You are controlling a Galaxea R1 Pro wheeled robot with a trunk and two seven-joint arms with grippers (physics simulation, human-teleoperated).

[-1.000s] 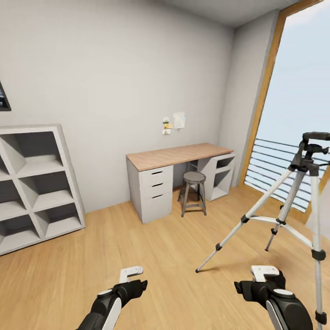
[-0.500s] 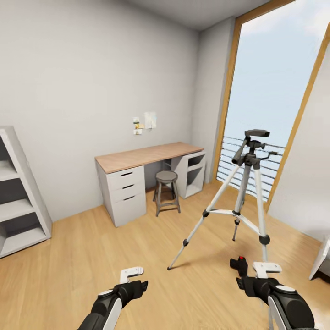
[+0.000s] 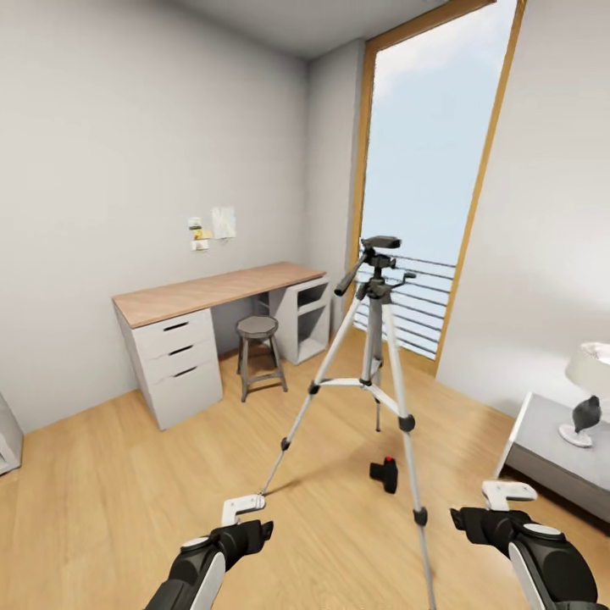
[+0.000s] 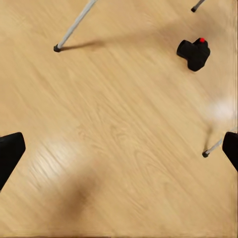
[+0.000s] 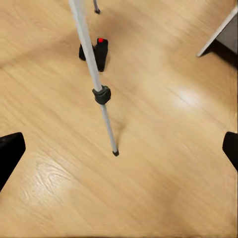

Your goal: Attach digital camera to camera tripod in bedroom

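The camera tripod (image 3: 373, 292) stands on the wood floor in the middle of the head view, silver legs spread, black head and pan handle on top. The digital camera (image 3: 385, 473) lies on the floor between its legs, black with a red button. My left gripper (image 3: 241, 518) hangs low at the left, open, short of the tripod's near-left foot. My right gripper (image 3: 500, 506) is open too, right of the nearest leg. The left wrist view shows the camera (image 4: 194, 53) and three tripod feet. In the right wrist view a tripod leg (image 5: 101, 94) crosses in front of the camera (image 5: 99, 52).
A wood-topped desk (image 3: 212, 292) with drawers and a grey stool (image 3: 258, 326) stand against the back wall. A tall window with a balcony railing (image 3: 415, 305) is behind the tripod. A grey nightstand (image 3: 551, 440) with a white lamp (image 3: 589, 377) sits at the right.
The head view has swung to the right: the shelf has almost left the picture, and the camera on the floor and the nightstand have come in. The left arm keeps its pose; the right arm has shifted a little to the right.
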